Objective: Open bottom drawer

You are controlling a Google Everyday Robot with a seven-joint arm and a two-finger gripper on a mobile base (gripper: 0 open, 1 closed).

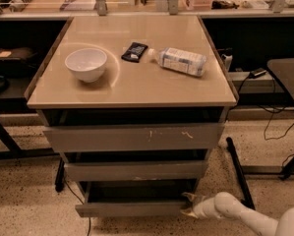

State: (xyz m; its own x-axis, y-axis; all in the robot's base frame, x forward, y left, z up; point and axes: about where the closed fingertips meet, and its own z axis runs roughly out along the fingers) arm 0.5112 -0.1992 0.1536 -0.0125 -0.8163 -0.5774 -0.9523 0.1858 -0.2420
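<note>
Clasping the right end of the bottom drawer (132,208) between its two fingers, the tool (190,205) sits at the lower right of the frame. That drawer is low and central, pulled partly out beneath a middle drawer (134,171) and a scratched top drawer (132,137). On the worktop (136,87) above are a white bowl (86,63), a dark packet (134,51) and a bottle (182,61) lying on its side. A black floor bar (240,173) lies just right of the tool.

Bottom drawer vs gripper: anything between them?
Nothing. In the camera view the gripper sits against the right end of the bottom drawer front, with no visible gap.
</note>
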